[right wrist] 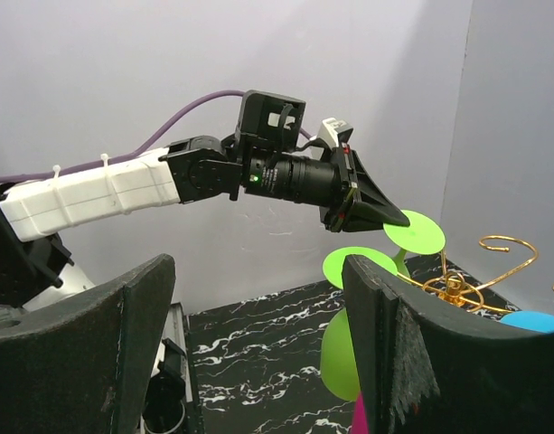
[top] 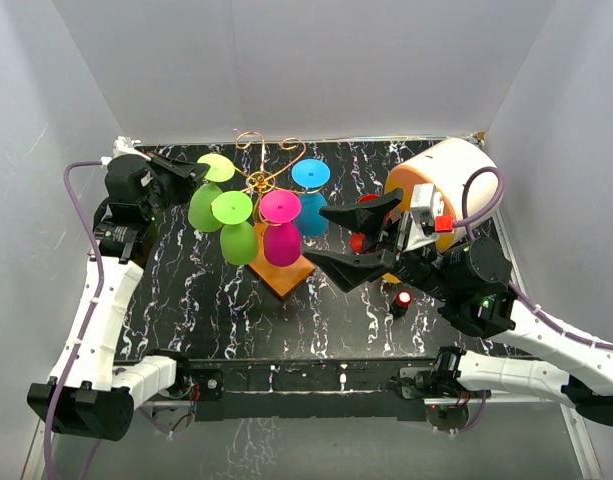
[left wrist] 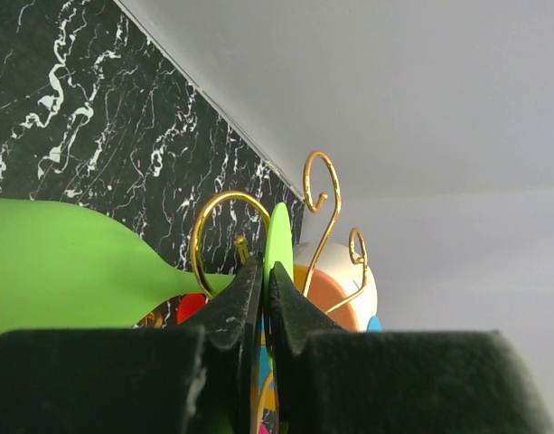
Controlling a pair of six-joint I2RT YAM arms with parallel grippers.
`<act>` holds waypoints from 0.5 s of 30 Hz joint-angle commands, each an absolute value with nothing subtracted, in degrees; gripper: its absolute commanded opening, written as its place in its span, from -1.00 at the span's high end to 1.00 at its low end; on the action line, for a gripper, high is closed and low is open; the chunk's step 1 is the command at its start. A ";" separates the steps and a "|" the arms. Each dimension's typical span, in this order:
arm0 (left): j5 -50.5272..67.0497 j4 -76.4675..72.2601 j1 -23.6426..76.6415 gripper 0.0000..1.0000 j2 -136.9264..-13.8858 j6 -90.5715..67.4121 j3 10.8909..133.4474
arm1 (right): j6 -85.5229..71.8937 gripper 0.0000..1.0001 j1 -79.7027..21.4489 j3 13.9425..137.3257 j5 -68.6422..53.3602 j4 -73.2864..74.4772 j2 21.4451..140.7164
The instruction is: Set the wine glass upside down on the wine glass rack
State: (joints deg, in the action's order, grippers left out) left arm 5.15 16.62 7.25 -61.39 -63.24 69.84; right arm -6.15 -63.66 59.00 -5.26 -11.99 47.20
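The wine glass rack (top: pixel 258 181) is a gold wire stand on an orange-brown base (top: pixel 288 274), mid-table. A lime green wine glass hangs upside down at its left side, foot (top: pixel 218 167) up and bowl (top: pixel 203 208) below. My left gripper (top: pixel 193 170) is shut on the edge of that foot. In the left wrist view the left gripper (left wrist: pixel 266 268) pinches the thin green foot (left wrist: pixel 278 233), and the stem runs left past a gold scroll arm (left wrist: pixel 224 210) to the bowl (left wrist: pixel 51 262). My right gripper (top: pixel 348 241) is open and empty, right of the rack.
Another green glass (top: pixel 237 240), a pink one (top: pixel 282 243) and a blue one (top: pixel 311 212) hang on the rack. A white and orange drum (top: pixel 448 178) lies on its side at the back right, with red items (top: pixel 365 238) near it. White walls surround the table.
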 commanded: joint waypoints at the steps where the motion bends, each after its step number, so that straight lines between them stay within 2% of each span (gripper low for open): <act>1: 10.31 14.06 6.94 0.96 -60.01 -62.63 68.42 | -6.39 -0.47 -63.88 59.17 -4.33 -14.08 46.52; 5: 8.20 16.16 6.94 0.74 -59.26 -61.03 68.53 | -6.50 -0.47 -63.83 59.02 -4.30 -14.09 46.19; 8: 6.71 17.60 6.94 0.45 -58.31 -59.52 68.98 | -6.59 -0.47 -63.83 58.90 -4.17 -13.95 45.95; 15: 5.74 23.55 6.92 0.10 -57.64 -53.54 71.42 | -6.55 -0.47 -63.86 58.71 -4.01 -14.19 46.13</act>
State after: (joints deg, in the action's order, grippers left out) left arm 5.98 19.40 6.96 -59.07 -58.50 68.77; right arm -6.35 -63.64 58.72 -4.60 -12.10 46.78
